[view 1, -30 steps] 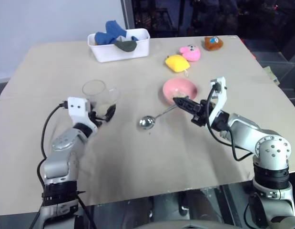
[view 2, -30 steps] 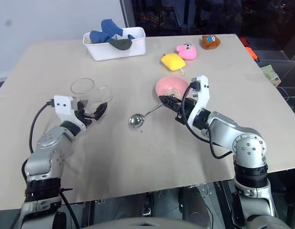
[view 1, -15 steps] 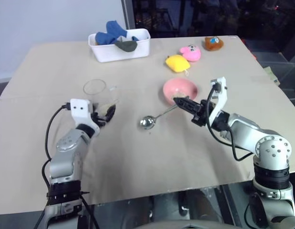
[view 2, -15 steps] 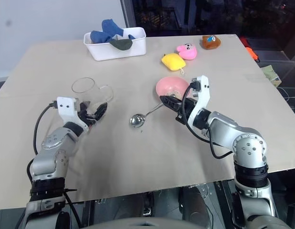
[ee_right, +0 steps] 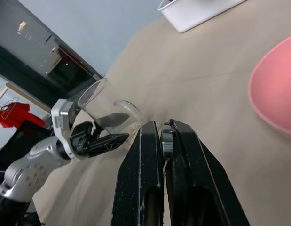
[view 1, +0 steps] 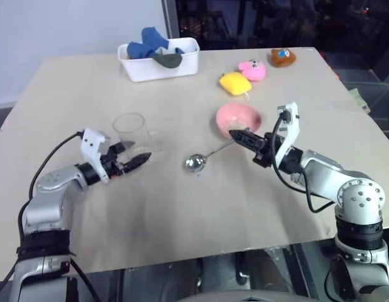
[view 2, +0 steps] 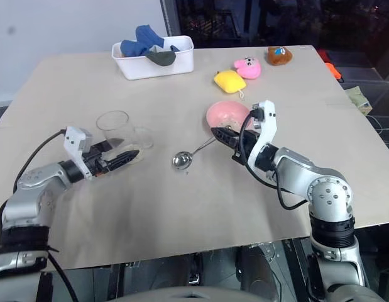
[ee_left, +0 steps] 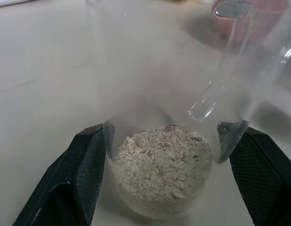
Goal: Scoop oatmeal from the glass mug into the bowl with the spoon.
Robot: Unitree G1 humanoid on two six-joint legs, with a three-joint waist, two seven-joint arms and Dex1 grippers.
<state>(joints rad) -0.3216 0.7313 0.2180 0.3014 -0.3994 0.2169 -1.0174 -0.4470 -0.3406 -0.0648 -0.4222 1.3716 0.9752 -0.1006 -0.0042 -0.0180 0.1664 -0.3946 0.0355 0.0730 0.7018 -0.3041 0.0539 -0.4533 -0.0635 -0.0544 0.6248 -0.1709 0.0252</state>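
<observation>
The glass mug (view 1: 131, 133) stands upright on the table, left of centre, with a layer of pale oatmeal (ee_left: 164, 160) at its bottom. My left gripper (view 1: 132, 155) reaches in from the left, and its two black fingers (ee_left: 86, 165) press on both sides of the mug's base. My right gripper (view 1: 234, 133) is shut on the end of the spoon's handle. The spoon (view 1: 195, 162) slants down to the left, its round silver bowl held a little above the table between the mug and the pink bowl (view 1: 238, 117). The pink bowl lies just behind the right gripper.
A white tub (view 1: 158, 58) holding blue and dark cloths stands at the back. A yellow plush (view 1: 234, 82), a pink plush (view 1: 251, 69) and a brown plush (view 1: 281, 56) lie behind the bowl. The table's front edge runs close below both arms.
My left arm has swung out to the left and its wrist has turned, so the gripper now points rightward at the mug's base and has closed onto it. The right arm and spoon stayed still.
</observation>
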